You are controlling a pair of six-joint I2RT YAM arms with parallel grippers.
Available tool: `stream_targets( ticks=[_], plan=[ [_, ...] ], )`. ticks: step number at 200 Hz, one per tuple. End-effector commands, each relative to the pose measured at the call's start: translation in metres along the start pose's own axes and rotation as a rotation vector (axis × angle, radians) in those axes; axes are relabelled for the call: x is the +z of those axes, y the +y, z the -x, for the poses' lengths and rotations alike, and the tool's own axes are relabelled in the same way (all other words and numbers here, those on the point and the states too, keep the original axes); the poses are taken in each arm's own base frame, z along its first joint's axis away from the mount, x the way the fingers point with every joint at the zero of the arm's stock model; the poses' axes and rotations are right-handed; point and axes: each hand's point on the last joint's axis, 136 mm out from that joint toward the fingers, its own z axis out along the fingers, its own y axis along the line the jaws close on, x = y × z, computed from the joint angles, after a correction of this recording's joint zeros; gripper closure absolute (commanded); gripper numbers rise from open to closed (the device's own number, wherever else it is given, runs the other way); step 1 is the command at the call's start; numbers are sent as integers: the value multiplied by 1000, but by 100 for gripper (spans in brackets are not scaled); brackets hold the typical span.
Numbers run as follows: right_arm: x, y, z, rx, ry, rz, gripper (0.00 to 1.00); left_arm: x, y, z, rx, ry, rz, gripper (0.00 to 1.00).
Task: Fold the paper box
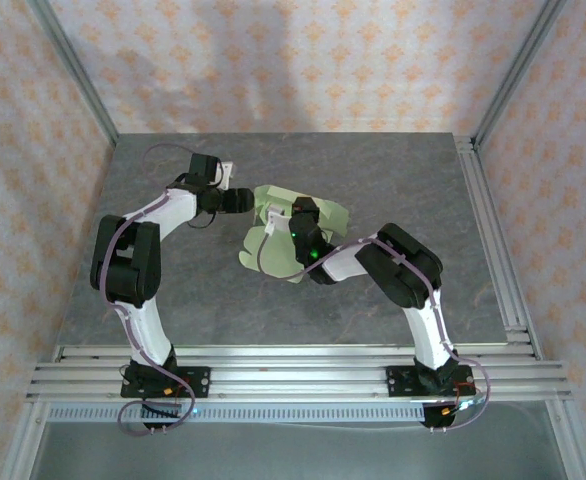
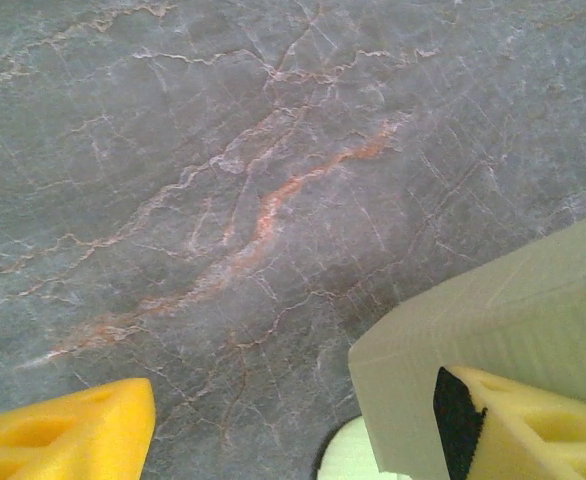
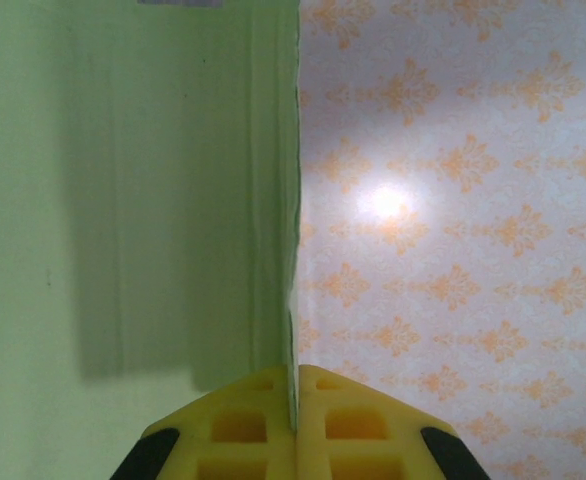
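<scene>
The paper box (image 1: 276,260) sits partly folded at the middle of the grey table (image 2: 223,200) between the arms, with the right gripper (image 3: 296,400) pinched tight on the thin edge of an upright panel, while the left gripper (image 2: 293,435) stands spread wide, clamping nothing, one finger (image 2: 533,430) just beside a raised flap.

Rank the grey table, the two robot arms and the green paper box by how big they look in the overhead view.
Largest: the table, by far.
Next: the left arm and the right arm, too alike to rank.
Smallest: the paper box, partly hidden by the right arm.
</scene>
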Motion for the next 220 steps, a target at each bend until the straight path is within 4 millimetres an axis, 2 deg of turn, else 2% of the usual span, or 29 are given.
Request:
stream_targets(
  ticks=[1,40,167,173,220],
  plan=[
    [-3,-3,-1,4,12,-21,100,2,-2,-14,1,50,-28,25],
    [-1,-2,3,-9,1,-26,100,7,-9,-22,1,78,-69,30],
    [3,8,15,-48,-10,2,100,9,-25,-30,23,118,-124,30],
    [4,9,15,-49,-11,4,100,18,-21,-38,14,145,-121,30],
    [8,11,20,-46,-21,-7,100,20,-24,-38,14,146,-139,31]
  ],
)
